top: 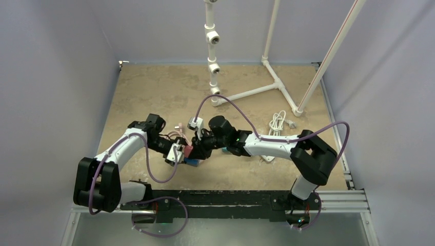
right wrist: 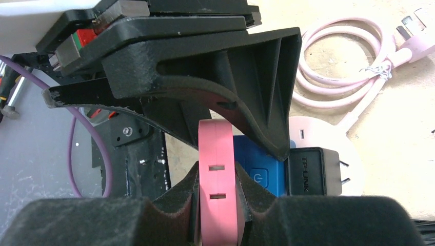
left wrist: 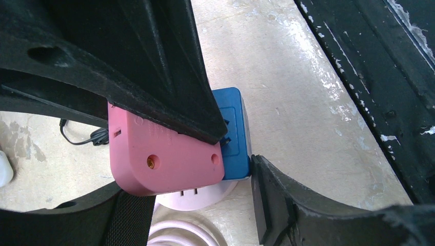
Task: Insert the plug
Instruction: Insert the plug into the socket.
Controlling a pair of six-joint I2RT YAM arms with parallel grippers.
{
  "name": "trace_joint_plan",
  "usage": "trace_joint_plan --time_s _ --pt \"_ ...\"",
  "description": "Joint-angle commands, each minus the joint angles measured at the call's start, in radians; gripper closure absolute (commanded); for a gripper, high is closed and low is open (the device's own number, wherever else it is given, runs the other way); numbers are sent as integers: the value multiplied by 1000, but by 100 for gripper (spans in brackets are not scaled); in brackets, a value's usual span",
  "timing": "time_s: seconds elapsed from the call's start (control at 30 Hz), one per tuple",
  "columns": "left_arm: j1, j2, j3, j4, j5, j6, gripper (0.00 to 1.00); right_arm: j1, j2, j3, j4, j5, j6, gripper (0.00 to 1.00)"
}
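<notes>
My right gripper [top: 198, 148] [right wrist: 218, 205] is shut on a flat pink adapter [right wrist: 217, 154] with two slots in its edge, and holds it upright. The adapter also shows in the left wrist view [left wrist: 164, 159]. Right beside it is a blue plug block [right wrist: 259, 174] [left wrist: 233, 130] with a power button. A black TP-LINK plug [right wrist: 312, 171] sits on the block's far side, prongs toward a pale pink round socket [right wrist: 333, 138] [left wrist: 197, 197]. My left gripper [top: 178, 152] [left wrist: 238, 159] is closed on the blue block, one finger over it and the other at its corner.
The pale pink socket's cord [right wrist: 349, 56] lies coiled beyond it. A white bundled cable [top: 277, 123] lies at the right. A white pipe frame [top: 272, 84] stands at the back. A black rail [top: 231, 197] runs along the near edge. A thin black cable [left wrist: 82, 137] lies at the left.
</notes>
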Motion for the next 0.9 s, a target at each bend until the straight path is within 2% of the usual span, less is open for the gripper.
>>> trace_joint_plan --time_s 0.0,0.47,0.87 --pt "0 -12 17 -219 43 129 100 -63 34 -26 -204 189 -50 100" --pt "0 -29 -29 -133 45 74 100 -76 -3 14 -89 245 -36 100" --pt "0 -31 -43 -90 70 9 100 -77 -16 49 -57 256 -113 100"
